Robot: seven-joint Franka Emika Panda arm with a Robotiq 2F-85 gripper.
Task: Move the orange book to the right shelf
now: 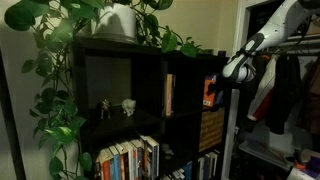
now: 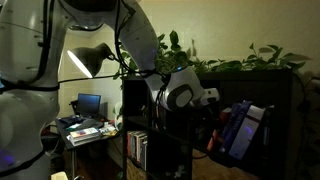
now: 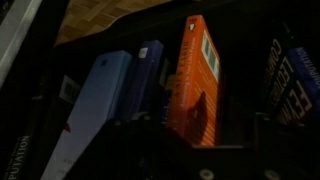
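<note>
The orange book (image 3: 195,80) stands upright in the wrist view, with blue books (image 3: 105,100) on its left and dark-spined books (image 3: 290,80) on its right. In an exterior view it shows as an orange patch (image 1: 210,92) in the black cube compartment (image 1: 214,68) at the bookcase's right end. My gripper (image 3: 200,135) is at that compartment's mouth, its dark fingers apart on either side of the book's upper part. It shows in both exterior views (image 1: 228,75) (image 2: 208,97). I cannot tell whether the fingers touch the cover.
A tan-spined book (image 1: 169,95) stands in the middle cube. The wider compartment holds small pale figurines (image 1: 127,106). A leafy plant (image 1: 60,70) hangs over the top and side. A woven basket (image 1: 212,128) and rows of books (image 1: 130,160) fill the lower cubes.
</note>
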